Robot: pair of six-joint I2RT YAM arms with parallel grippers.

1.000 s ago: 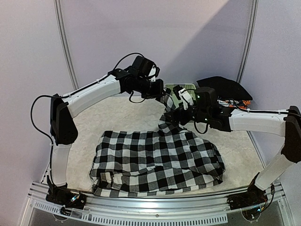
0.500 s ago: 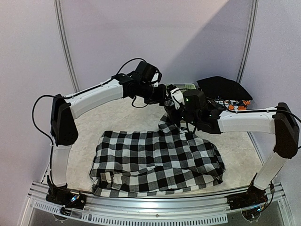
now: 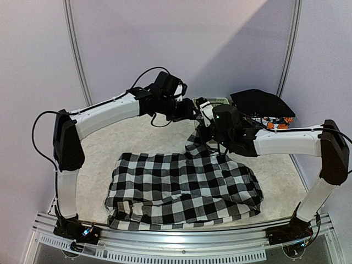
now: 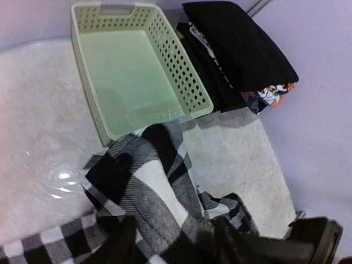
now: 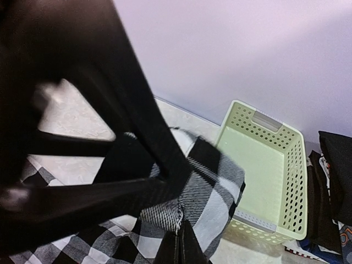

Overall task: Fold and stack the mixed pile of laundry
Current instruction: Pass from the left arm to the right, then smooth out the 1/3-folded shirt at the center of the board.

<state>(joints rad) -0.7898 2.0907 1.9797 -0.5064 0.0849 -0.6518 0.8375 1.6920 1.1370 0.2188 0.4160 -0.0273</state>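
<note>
Marbled surface [image 3: 137,135], lilac walls [image 3: 181,44], right end effector [image 5: 179,248] pinching checked shirt [image 3: 181,187], left end effector [image 4: 176,242] spread.

The left arm [image 3: 104,113] rises from its base at the near left corner of the checked shirt [image 3: 181,184], bends at the elbow and reaches across to the shirt's far edge. The left gripper [image 4: 173,223] hangs over the raised far corner of the shirt, its dark fingers [image 4: 118,242] standing apart on either side of the lifted fold. The right arm [image 3: 286,140] climbs from the near right, bends sharply and stretches level towards that same corner. The right gripper [image 5: 179,247] has its jaws closed, pinching the shirt's fold between the fingertips, close beside the left one.
</note>
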